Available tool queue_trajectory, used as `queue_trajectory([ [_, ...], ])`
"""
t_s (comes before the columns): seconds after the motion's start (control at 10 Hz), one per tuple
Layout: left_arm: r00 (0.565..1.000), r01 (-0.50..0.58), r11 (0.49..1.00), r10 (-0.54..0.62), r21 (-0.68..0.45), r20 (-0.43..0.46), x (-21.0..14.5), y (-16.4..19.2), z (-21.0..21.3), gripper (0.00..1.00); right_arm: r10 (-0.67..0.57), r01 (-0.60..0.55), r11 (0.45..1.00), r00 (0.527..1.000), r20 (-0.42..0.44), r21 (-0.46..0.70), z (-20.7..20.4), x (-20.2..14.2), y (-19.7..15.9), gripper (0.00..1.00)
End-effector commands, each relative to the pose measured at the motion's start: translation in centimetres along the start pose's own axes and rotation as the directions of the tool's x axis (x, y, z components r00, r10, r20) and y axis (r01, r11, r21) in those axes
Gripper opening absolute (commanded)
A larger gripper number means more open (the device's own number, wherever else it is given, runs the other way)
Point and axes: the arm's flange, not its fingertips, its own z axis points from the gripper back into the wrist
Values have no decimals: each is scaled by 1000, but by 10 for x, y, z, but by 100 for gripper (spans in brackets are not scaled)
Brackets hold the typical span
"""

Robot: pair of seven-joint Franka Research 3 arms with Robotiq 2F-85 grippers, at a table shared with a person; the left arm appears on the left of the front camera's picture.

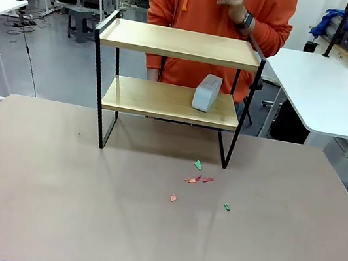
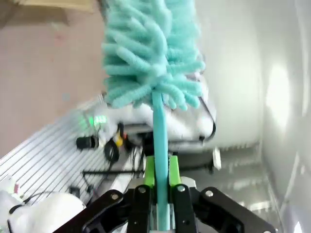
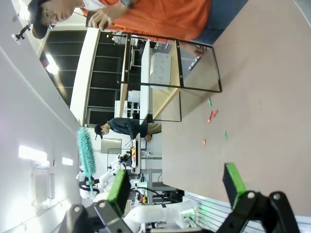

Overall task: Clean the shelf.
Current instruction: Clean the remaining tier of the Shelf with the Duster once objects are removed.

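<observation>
My left gripper [image 2: 162,171] is clamped on the handle of a fluffy turquoise duster [image 2: 150,53], my right gripper [image 3: 176,183] has its fingers wide apart and empty, and the shelf [image 1: 181,43] stands at the far middle of the table [image 1: 50,203], with small coloured scraps [image 1: 197,178] just in front of it.

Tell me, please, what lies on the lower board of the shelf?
A pale grey box stands on the lower board of the shelf, toward its right end, slightly tilted. The rest of the board looks bare. The strip behind the box is covered by it.
</observation>
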Motion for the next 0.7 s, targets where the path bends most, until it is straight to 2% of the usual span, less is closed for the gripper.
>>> queue_trajectory([
  [0.0,961,-160,985,172,-70,215,25,42,-20,12,28,-29,999,1000,11,20,-1,2,1,100],
  [0.1,917,-286,958,284,-33,282,46,72,-20,12,28,-29,999,1000,11,20,-1,2,1,100],
  [0.3,856,-447,894,416,32,307,91,123,-37,12,28,-29,999,1000,11,20,-1,2,1,100],
  [0.5,837,-491,864,434,110,333,124,165,-67,12,28,-29,999,1000,11,20,-1,2,1,100],
  [0.6,790,-505,856,406,111,459,139,176,-77,12,28,-29,999,1000,11,20,-1,2,1,100],
])
